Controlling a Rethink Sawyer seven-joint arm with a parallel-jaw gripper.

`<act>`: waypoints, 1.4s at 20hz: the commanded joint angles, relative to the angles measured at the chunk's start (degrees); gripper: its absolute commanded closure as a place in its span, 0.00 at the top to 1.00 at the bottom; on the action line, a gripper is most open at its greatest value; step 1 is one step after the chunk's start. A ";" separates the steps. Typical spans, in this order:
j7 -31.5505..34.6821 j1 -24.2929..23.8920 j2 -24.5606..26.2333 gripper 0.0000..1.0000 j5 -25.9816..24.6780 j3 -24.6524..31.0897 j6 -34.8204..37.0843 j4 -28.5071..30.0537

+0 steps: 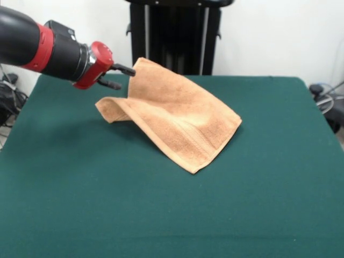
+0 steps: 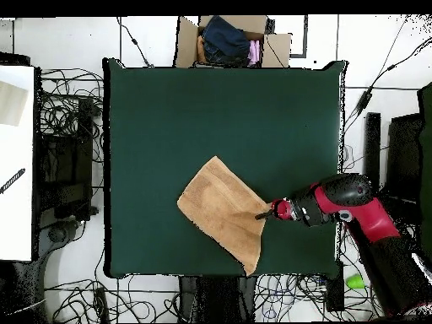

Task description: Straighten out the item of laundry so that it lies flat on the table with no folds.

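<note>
The light orange-tan towel (image 1: 177,118) lies in the middle of the dark green table (image 1: 161,215), with its near corner flat. Its far left edge is lifted off the table and a flap curls out to the left. My gripper (image 1: 124,78) comes in from the left and is open at that raised edge near the top corner. In the overhead view the towel (image 2: 221,207) lies near the table's (image 2: 211,110) bottom edge, and the gripper (image 2: 261,215) meets its right edge. Band stripes show near the near hem. No tag shows.
The robot's black pedestal (image 1: 174,32) stands behind the table. In the overhead view a cardboard box with clothes (image 2: 232,40) sits beyond the table's top edge. Cables lie on the floor around the table, and a white surface (image 2: 15,160) is at the left.
</note>
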 commanded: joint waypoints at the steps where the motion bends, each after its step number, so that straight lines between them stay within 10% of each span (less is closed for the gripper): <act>1: 6.47 0.40 1.15 1.00 2.40 -1.02 -2.46 1.36; 28: 7.14 6.73 8.41 1.00 4.18 -0.40 7.35 -14.25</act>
